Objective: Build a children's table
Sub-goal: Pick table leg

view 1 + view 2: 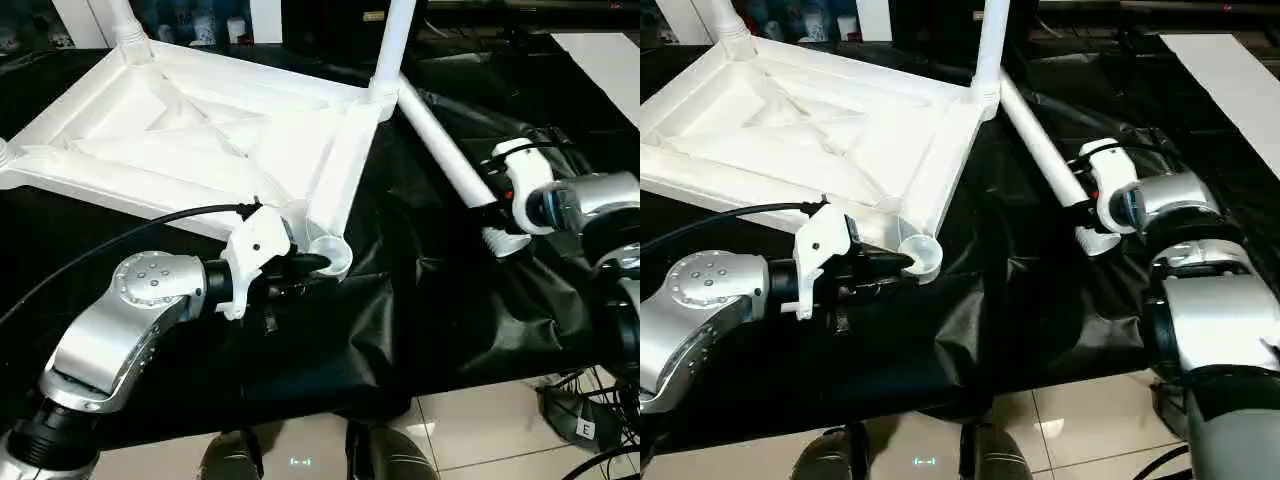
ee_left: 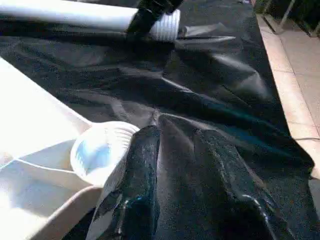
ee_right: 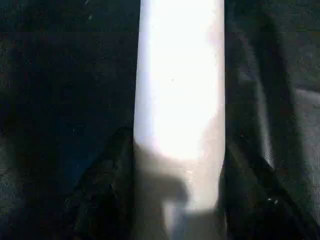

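The white tabletop (image 1: 200, 130) lies underside up on black cloth. Two white legs (image 1: 393, 40) (image 1: 125, 25) stand upright in its far corners. At the near corner socket (image 1: 330, 255) my left gripper (image 1: 305, 268) stands open. One of its fingers (image 2: 142, 165) rests against the socket's outer wall, and cloth alone lies between the jaws. A loose leg (image 1: 440, 145) lies on the cloth, running from the far right corner toward me. My right gripper (image 1: 492, 212) is shut on it just above its flared ribbed end (image 1: 505, 240); fingers (image 3: 112, 195) flank the tube on both sides.
The black cloth (image 1: 400, 310) drapes over the bench's front edge, with tiled floor (image 1: 480, 430) below. Cables (image 1: 590, 400) lie on the floor at the lower right. A white panel (image 1: 610, 55) sits at the far right.
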### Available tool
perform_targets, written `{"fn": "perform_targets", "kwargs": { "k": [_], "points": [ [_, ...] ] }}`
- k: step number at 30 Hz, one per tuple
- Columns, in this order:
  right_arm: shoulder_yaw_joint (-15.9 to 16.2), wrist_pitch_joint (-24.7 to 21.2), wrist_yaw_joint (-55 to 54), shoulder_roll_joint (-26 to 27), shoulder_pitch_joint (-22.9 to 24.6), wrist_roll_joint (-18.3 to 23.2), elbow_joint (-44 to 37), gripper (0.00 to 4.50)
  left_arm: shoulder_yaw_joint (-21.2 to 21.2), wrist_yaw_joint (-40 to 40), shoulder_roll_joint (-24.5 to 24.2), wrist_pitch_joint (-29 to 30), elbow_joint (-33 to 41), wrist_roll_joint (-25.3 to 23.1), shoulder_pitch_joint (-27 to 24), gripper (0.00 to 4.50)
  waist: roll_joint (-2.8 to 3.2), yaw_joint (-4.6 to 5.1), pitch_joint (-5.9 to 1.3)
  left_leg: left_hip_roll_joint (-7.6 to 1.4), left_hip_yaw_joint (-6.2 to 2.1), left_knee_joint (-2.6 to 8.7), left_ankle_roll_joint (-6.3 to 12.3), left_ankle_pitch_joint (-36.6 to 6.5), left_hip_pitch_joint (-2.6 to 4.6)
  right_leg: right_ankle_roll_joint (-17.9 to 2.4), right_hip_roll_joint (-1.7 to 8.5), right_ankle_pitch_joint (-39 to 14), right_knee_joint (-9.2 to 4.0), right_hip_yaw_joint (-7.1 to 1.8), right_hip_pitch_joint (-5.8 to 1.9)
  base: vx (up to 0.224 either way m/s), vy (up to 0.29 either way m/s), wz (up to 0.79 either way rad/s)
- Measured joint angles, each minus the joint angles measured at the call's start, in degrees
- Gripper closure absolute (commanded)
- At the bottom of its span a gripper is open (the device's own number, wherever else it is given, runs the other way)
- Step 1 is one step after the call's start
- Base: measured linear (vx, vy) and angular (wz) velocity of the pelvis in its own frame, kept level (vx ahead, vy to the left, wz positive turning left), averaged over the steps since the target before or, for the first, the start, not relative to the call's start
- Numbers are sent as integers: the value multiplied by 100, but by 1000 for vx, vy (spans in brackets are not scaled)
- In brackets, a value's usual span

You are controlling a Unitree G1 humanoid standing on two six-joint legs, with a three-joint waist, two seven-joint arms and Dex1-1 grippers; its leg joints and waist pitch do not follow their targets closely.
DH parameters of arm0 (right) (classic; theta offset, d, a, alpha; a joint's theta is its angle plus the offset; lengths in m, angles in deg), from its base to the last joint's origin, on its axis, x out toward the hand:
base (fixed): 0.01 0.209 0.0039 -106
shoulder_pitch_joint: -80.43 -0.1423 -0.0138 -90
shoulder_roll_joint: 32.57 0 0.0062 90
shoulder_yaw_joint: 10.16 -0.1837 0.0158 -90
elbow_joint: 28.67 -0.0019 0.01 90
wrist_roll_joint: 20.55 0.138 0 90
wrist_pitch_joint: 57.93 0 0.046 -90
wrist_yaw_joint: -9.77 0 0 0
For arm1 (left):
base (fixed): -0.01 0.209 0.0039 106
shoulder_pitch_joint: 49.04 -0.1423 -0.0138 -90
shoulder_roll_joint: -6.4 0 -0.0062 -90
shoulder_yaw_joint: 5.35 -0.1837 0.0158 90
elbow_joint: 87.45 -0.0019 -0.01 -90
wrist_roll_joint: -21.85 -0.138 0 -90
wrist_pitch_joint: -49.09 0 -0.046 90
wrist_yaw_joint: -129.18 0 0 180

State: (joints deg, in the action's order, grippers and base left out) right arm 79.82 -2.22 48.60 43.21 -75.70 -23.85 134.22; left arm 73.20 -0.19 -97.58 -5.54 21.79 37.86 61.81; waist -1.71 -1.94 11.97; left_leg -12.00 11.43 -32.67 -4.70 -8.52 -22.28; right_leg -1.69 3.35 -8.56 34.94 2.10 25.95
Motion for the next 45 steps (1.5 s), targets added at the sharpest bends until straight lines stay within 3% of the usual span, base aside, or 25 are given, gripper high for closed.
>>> {"fn": "perform_targets", "kwargs": {
  "k": [9, 14, 18, 23, 28, 32, 37, 45],
  "points": [
    [-564, 196, -122, -173, 236, 431, -26, 257, 304, -637, 474, 91, -360, 10, 240, 308, 1, 1, -2, 3, 1, -8, 1, 0, -1, -1, 0, 0, 2, 3, -2, 0, 0, 0],
    [-1482, 1225, -703, -149, 796, 1127, -389, 257, 517, -1913, 1285, -586, -854, -462, 498, 308, 5, -26, 1, 3, 1, -31, 12, 1, -34, -3, 4, 4, 3, 7, 9, 0, 0, 0],
    [-2130, 1485, -290, -22, 1486, 1786, -1684, 257, 807, -2336, 1576, -240, -859, -327, 613, 308, 6, -12, 0, 6, 2, -33, 59, 7, -39, 3, 2, 0, -1, 9, 11, 0, 0, 0],
    [-2662, 864, 717, 261, 2876, 2781, -4186, 258, 990, -2133, 1744, 2, -867, 208, 649, 291, 23, -45, -7, 3, -2, -34, 73, 0, -49, 5, -2, -9, -5, 18, 16, 0, 0, 0],
    [-2496, 258, 1490, 275, 3957, 4033, -6009, 259, 1077, -1617, 1912, 615, -648, 1248, 807, 261, 62, -97, -6, 3, -3, -49, 72, 0, -47, -2, 5, -3, -3, 15, 11, 0, 0, 0],
    [-2308, -183, 1708, 329, 4145, 4617, -6862, 259, 1200, -1528, 2122, 1100, -465, 1754, 1165, 234, 65, -107, -8, 7, -10, -52, 59, -6, -33, 4, 5, 3, -2, 14, -1, 0, 0, 0],
    [-1905, -574, 1752, 735, 4161, 4837, -7552, 259, 1498, -1766, 2424, 1505, -498, 2248, 1633, 188, 65, -102, -9, 10, -17, -53, 51, -9, -32, 29, 5, 4, -3, 15, -2, 0, 0, 0],
    [-1444, -917, 1421, 902, 4163, 5209, -8035, 259, 1750, -2236, 2628, 1986, -655, 2609, 1651, 134, 56, -126, -11, 9, -19, -85, 84, -6, -74, 36, 5, 1, -7, 19, 4, 0, 0, 0]
  ]
}}
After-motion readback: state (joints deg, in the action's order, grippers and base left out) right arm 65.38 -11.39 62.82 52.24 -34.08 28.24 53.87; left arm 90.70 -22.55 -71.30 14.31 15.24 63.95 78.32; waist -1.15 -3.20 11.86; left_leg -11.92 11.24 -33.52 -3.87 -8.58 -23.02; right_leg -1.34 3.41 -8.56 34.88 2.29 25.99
